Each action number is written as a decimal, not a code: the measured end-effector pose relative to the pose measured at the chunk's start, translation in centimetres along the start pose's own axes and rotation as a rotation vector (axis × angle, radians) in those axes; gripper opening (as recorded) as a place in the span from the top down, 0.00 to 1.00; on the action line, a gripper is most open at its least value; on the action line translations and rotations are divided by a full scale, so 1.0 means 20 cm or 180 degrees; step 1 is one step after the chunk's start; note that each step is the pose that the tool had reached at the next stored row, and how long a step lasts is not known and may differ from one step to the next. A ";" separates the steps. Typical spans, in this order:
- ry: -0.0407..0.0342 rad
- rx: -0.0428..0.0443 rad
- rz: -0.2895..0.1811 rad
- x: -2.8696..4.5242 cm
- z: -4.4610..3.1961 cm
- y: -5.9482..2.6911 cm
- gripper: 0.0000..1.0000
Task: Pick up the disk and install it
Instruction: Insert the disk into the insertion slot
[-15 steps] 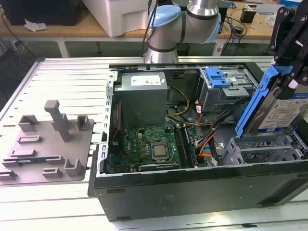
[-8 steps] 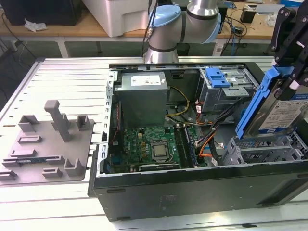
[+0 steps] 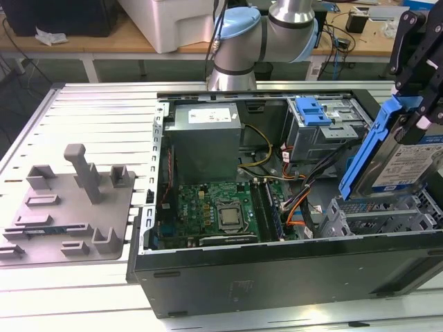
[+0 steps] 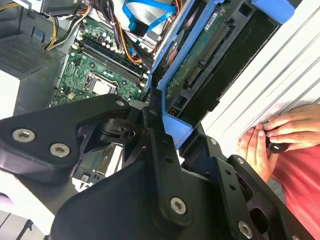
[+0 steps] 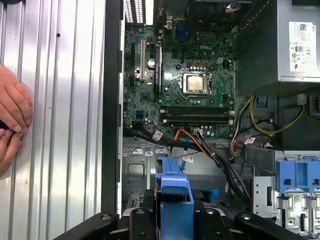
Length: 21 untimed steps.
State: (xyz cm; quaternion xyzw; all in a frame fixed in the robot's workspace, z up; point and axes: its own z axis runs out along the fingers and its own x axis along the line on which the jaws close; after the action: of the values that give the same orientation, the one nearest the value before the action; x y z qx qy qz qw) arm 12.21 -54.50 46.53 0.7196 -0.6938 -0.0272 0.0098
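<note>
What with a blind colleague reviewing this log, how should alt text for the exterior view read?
A black gripper holds a silver rectangular disk, clipped in a blue plastic carrier frame, tilted above the exterior view's right end of an open black metal computer case. Inside are a green motherboard and grey power supply; a grey fixture tray sits beside it.

The slotted metal desk (image 3: 90, 104) carries 2 things. An open PC case (image 3: 277, 277) lies on its side toward the exterior view's right; a grey fixture plate (image 3: 69, 200) lies just beside it, leftward.
</note>
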 end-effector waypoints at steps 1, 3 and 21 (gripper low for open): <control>0.0000 -0.0001 0.0000 0.003 0.001 0.000 0.63; 0.0000 -0.0002 0.0000 0.005 0.002 0.000 0.63; -0.0003 -0.0004 0.0059 0.006 0.024 -0.004 0.63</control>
State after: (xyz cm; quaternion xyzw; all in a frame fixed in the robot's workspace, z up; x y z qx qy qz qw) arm 12.27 -54.61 46.05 0.7131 -0.7004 -0.0280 0.0102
